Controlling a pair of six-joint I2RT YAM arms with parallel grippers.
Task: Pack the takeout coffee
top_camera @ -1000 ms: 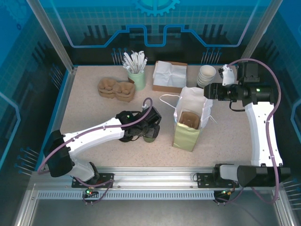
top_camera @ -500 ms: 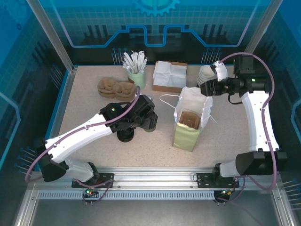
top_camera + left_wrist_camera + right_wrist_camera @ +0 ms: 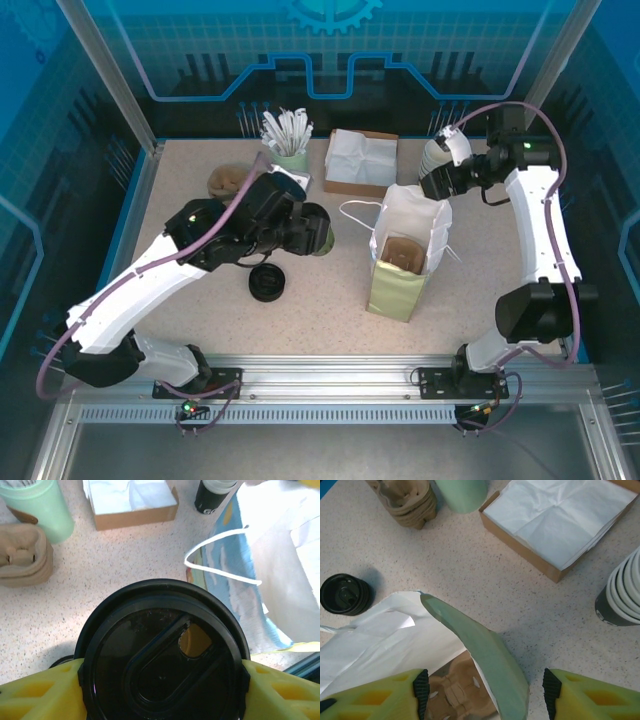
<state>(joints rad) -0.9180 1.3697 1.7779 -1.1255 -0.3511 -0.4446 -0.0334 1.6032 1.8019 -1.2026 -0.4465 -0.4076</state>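
The takeout coffee (image 3: pixel 318 231), olive-sided with a black lid (image 3: pixel 161 655), hangs above the table left of the paper bag (image 3: pixel 405 262). My left gripper (image 3: pixel 300 232) is shut on it, a yellow finger (image 3: pixel 45 692) pressed against each side under the lid rim. The bag stands open with a brown cup carrier (image 3: pixel 452 692) inside. My right gripper (image 3: pixel 432 186) hovers open over the bag's back rim. In the right wrist view that green-lined rim (image 3: pixel 490 655) runs between the spread fingers (image 3: pixel 420 690) without touching either pad.
A low black pile of lids (image 3: pixel 267 282) sits on the table below the left arm. At the back stand a green cup of stirrers (image 3: pixel 290 160), a box of napkins (image 3: pixel 360 160), brown carriers (image 3: pixel 228 180) and a stack of lidless cups (image 3: pixel 622 595).
My left arm has lifted the coffee off the table and raised it almost straight up, beside the bag. The right gripper has swung left over the bag's rim and opened slightly.
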